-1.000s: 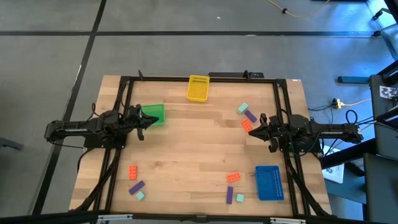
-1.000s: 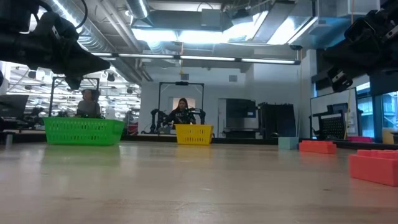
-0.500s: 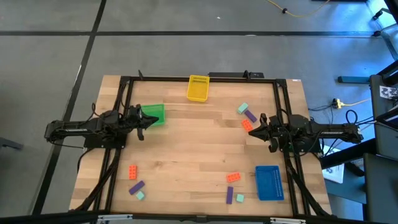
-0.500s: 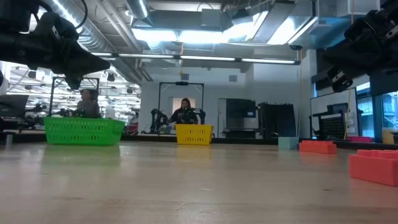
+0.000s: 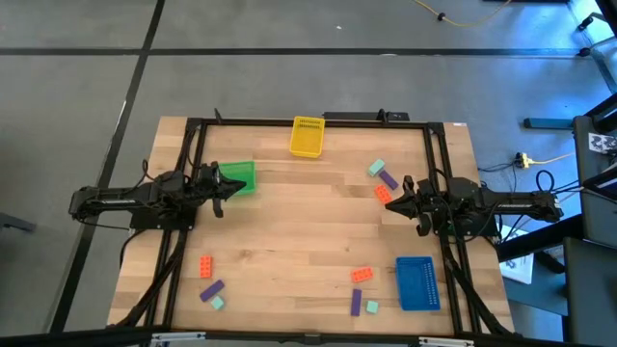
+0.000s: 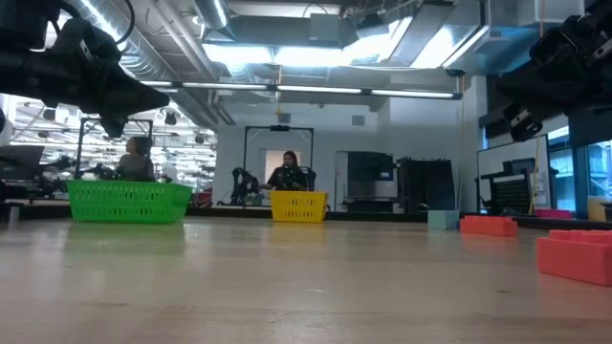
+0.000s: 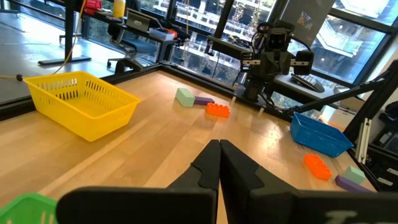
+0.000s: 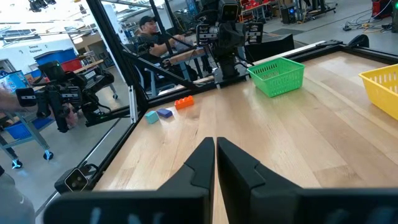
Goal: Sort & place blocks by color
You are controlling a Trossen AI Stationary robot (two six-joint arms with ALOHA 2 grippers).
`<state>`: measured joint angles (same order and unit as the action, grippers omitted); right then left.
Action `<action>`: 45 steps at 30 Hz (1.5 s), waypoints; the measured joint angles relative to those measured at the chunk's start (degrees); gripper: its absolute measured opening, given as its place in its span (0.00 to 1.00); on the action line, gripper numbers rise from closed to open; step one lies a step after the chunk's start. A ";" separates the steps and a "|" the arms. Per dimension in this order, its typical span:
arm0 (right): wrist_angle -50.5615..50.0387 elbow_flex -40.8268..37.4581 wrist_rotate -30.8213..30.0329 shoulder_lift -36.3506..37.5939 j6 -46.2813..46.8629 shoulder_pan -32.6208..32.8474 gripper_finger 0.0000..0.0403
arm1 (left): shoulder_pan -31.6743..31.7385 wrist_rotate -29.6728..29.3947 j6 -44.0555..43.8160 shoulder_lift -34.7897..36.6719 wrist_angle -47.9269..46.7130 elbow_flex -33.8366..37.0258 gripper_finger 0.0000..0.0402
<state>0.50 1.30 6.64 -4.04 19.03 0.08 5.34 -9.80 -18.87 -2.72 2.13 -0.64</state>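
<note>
Small orange, purple and mint blocks lie flat on the table in three groups: far right [image 5: 383, 179], near left [image 5: 209, 282] and near middle [image 5: 362, 289]. The far-right group also shows in the left wrist view [image 7: 202, 103]. My left gripper [image 5: 222, 196] hovers at the left, beside the green tray [image 5: 237, 177], shut and empty; its shut fingers show in its wrist view [image 7: 219, 151]. My right gripper [image 5: 393, 200] hovers at the right, close to the far-right orange block [image 5: 383, 194], shut and empty [image 8: 214, 148].
A yellow tray [image 5: 307, 136] stands at the far middle edge and a blue tray [image 5: 417, 282] at the near right. A dark frame [image 5: 308, 121] runs around the table. People sit in the room beyond [image 6: 287, 173]. Bare wood lies in the table's middle.
</note>
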 joint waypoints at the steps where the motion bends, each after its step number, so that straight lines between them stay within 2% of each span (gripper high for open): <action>1: -0.01 0.00 -0.01 0.01 0.00 -0.02 0.05 | 0.00 0.00 0.00 -0.02 0.00 0.00 0.00; 9: 0.01 0.00 -0.01 0.01 0.00 -0.02 0.05 | 0.00 0.02 -0.02 0.00 0.00 0.02 0.00; 15: 3.00 -0.01 -1.71 -0.03 -7.97 0.00 0.05 | -0.01 0.01 0.00 -0.01 0.00 0.00 0.00; 18: 10.54 -0.01 -3.38 -0.02 -9.07 0.00 0.05 | -0.02 0.02 -0.02 0.00 0.00 0.00 0.00; 24: 30.16 0.00 -14.66 -0.01 -9.92 -0.02 0.05 | 0.00 0.02 -0.02 -0.02 0.00 0.00 0.00; 28: 43.67 0.02 -16.07 -0.01 -10.34 -0.02 0.05 | -0.02 0.02 0.00 -0.02 0.00 0.02 0.00; 30: 46.10 0.70 -17.56 0.00 -9.53 -0.02 0.05 | -0.02 0.02 -0.01 -0.01 0.00 0.02 0.00; 33: 37.45 5.59 -23.13 -0.85 -6.20 -0.03 0.06 | 0.00 0.02 -0.02 -0.02 0.00 0.02 0.00; 36: 19.31 14.54 -26.70 -4.32 -5.94 -0.02 0.12 | 0.00 0.02 0.00 -0.02 0.00 0.02 0.00; 41: -7.24 31.57 -35.52 -15.51 -3.71 -0.06 0.37 | 0.00 0.02 0.00 -0.01 0.00 0.02 0.00; 45: -23.91 41.25 -38.93 -26.40 1.68 -0.09 0.61 | 0.00 0.02 0.00 -0.02 0.00 0.01 0.00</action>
<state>-23.41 42.55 -32.28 -30.44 20.70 -0.01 5.34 -9.78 -18.87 -2.74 2.13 -0.63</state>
